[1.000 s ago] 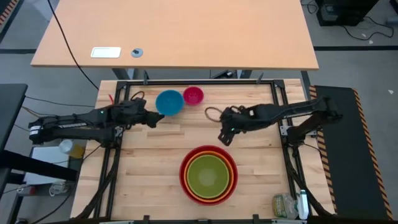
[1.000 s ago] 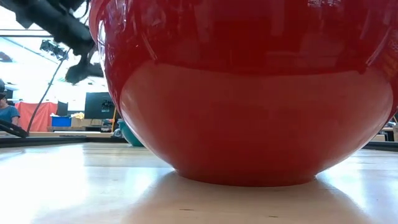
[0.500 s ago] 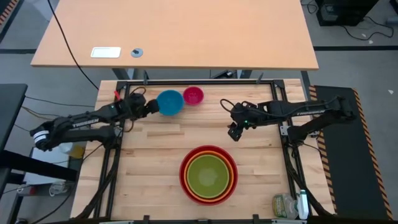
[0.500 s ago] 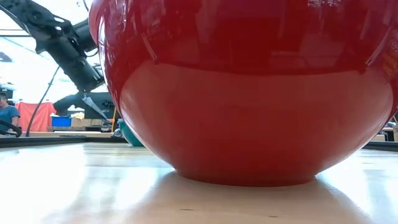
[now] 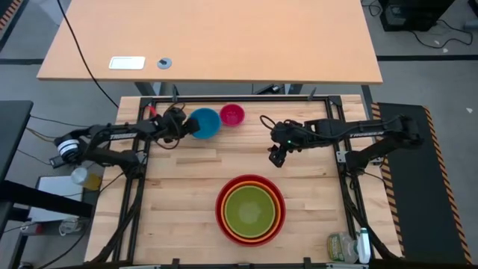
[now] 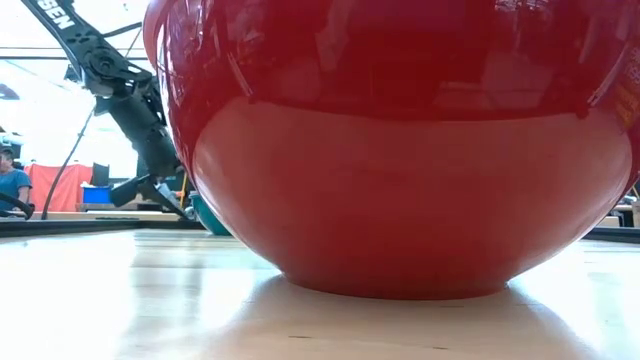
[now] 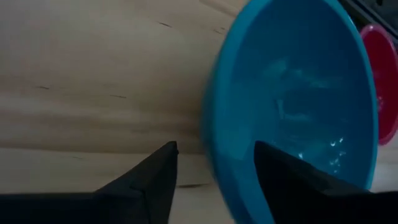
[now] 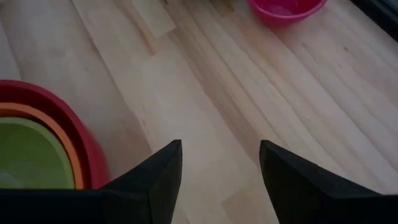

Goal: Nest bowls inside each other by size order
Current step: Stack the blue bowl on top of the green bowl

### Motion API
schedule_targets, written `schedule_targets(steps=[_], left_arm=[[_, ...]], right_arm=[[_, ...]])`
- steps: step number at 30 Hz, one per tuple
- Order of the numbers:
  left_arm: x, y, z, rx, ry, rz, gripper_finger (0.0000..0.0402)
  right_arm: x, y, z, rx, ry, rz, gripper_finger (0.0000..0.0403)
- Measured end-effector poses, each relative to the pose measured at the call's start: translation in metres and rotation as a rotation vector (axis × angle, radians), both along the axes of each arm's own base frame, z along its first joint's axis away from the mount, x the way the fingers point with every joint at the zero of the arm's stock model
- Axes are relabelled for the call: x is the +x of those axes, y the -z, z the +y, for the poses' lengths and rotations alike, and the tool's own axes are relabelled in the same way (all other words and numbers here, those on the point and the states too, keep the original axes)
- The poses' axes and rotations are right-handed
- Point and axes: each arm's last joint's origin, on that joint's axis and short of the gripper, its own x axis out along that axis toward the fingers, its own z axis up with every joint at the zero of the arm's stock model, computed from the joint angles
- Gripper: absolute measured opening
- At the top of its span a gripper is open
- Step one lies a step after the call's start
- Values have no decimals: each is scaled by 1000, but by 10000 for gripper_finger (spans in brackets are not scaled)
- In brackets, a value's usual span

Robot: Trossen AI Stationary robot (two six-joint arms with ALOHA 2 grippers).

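The blue bowl (image 5: 203, 123) stands on its base at the table's far left, and the magenta pink bowl (image 5: 232, 114) stands just to its right. The lime green bowl (image 5: 249, 210) sits inside the orange bowl (image 5: 278, 200), which sits inside the red bowl (image 5: 221, 221) near the front edge. My left gripper (image 5: 184, 127) is open at the blue bowl's left rim (image 7: 210, 124). One finger is over the bowl's inside and one is outside it; I cannot tell if they touch. My right gripper (image 5: 276, 157) is open and empty above bare table, right of the pink bowl (image 8: 286, 9).
The red bowl (image 6: 400, 150) fills the low view. A black frame rail (image 5: 239, 98) runs along the table's far edge, close behind the two small bowls. A bottle (image 5: 342, 246) lies at the front right corner. Bare wood lies between the nested bowls and the small bowls.
My left gripper has moved toward the far edge and up to the blue bowl's left rim, its arm swinging back along the left side. My right gripper has drawn a little toward the far edge. The bowls have stayed in place.
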Motion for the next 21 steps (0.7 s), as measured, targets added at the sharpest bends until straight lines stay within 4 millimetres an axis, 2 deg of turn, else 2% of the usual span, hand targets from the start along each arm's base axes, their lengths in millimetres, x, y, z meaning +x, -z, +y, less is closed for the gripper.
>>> schedule_targets(steps=[6, 12, 18, 21], left_arm=[[6, 1, -3, 9, 46, 24, 119], [4, 2, -7, 7, 42, 81, 17], [2, -1, -9, 33, 63, 95, 20], [7, -11, -13, 89, 142, 101, 15]], right_arm=[[0, 0, -1, 3, 4, -1, 219], [0, 0, -1, 4, 4, -4, 219], [0, 0, -1, 22, 12, -8, 219], [0, 0, -3, 39, 26, -6, 219]])
